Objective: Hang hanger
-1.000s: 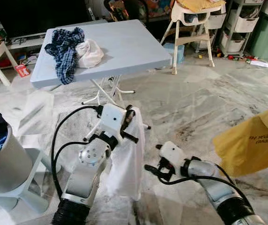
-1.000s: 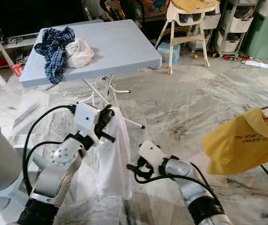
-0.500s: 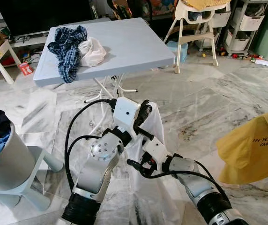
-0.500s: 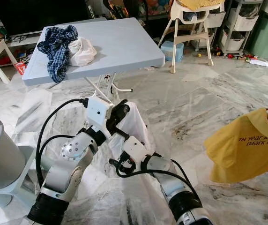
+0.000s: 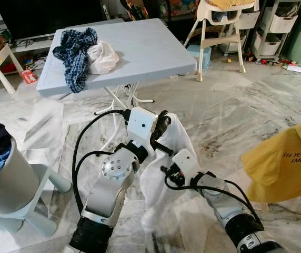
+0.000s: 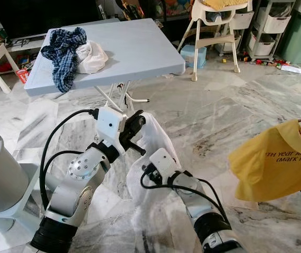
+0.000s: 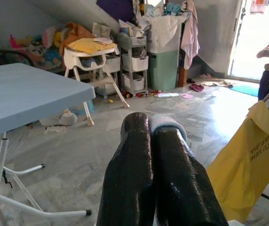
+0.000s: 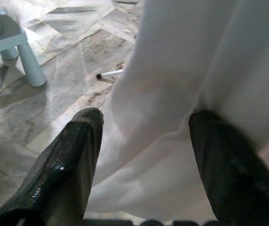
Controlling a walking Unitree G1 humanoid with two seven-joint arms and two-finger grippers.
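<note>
At centre, above the marble floor (image 5: 229, 116): left pincer (image 5: 162, 125) pressed together on top edge of white garment (image 5: 163, 179), holding it up | right pincer (image 8: 144, 141) spread, fingers either side of the hanging cloth lower down | yellow shirt (image 5: 284, 168) hangs at right | blue counter (image 5: 140, 50) behind carries plaid shirt (image 5: 76, 52).

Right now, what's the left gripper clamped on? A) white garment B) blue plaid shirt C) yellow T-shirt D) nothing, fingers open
A: the left gripper is shut at the top edge of the white garment, which hangs down from it toward the floor. The right gripper is open around the cloth lower down. The plaid shirt lies on the table, and the yellow T-shirt hangs apart on the robot's right.
</note>
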